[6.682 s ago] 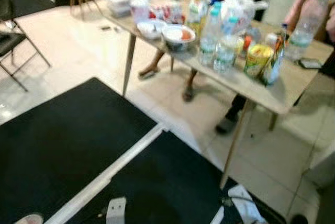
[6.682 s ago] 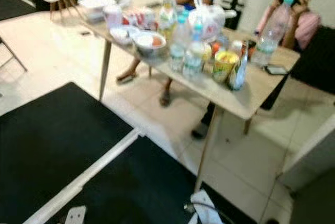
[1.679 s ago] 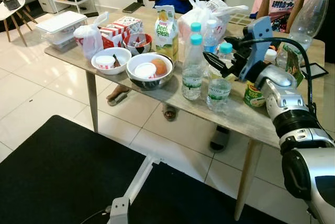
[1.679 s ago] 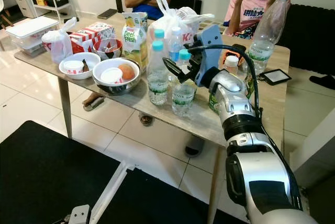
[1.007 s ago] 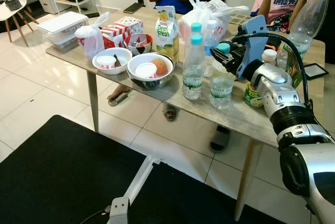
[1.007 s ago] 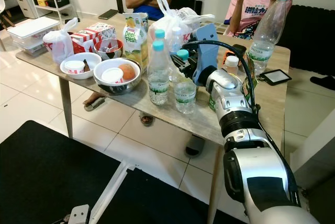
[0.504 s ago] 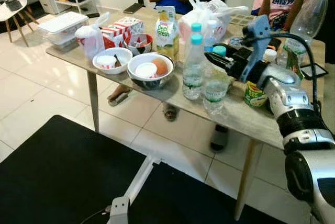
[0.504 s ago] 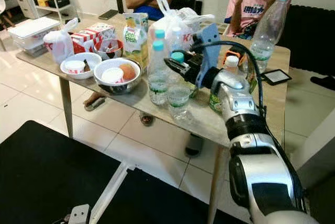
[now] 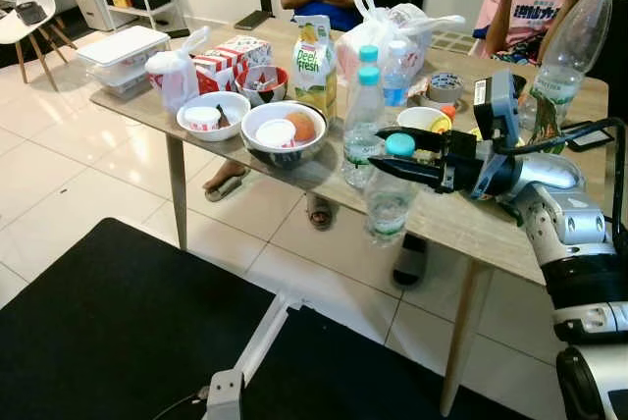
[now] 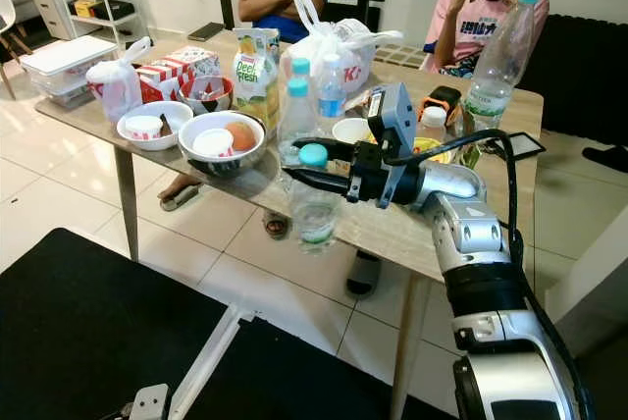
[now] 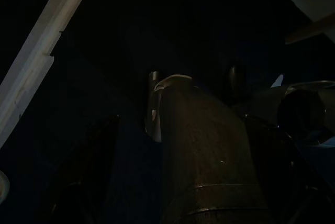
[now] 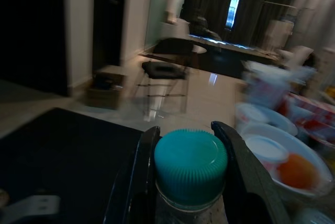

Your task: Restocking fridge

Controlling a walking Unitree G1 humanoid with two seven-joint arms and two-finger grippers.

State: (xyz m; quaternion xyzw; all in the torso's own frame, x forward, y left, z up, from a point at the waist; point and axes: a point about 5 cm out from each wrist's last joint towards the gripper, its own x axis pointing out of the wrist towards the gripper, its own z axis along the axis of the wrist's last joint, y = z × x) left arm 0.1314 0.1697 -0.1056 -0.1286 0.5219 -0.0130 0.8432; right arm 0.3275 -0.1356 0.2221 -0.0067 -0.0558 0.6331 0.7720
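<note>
My right gripper [image 9: 376, 147] is shut on the neck of a small clear water bottle [image 9: 390, 202] with a teal cap [image 12: 190, 164]. The bottle hangs upright in the air, just out past the front edge of the wooden table [image 9: 491, 234]. In the right wrist view a black finger [image 12: 140, 179] sits on each side of the cap. Two similar water bottles [image 9: 365, 126] stand on the table behind it, next to a juice carton [image 9: 315, 52]. The left wrist view is very dark, and the left arm hangs idle.
The table also carries a black-and-white bowl [image 9: 285, 133] with food, small bowls, a white plastic bag [image 9: 392, 27], yellow noodle cups and a large bottle [image 9: 574, 37]. Two people sit behind it. A black mat [image 9: 118, 322] with a white strip covers the near floor.
The right gripper closed on the small bottle, lifted it off the table and drew it toward me, past the front edge. The arm has stretched lower and further left.
</note>
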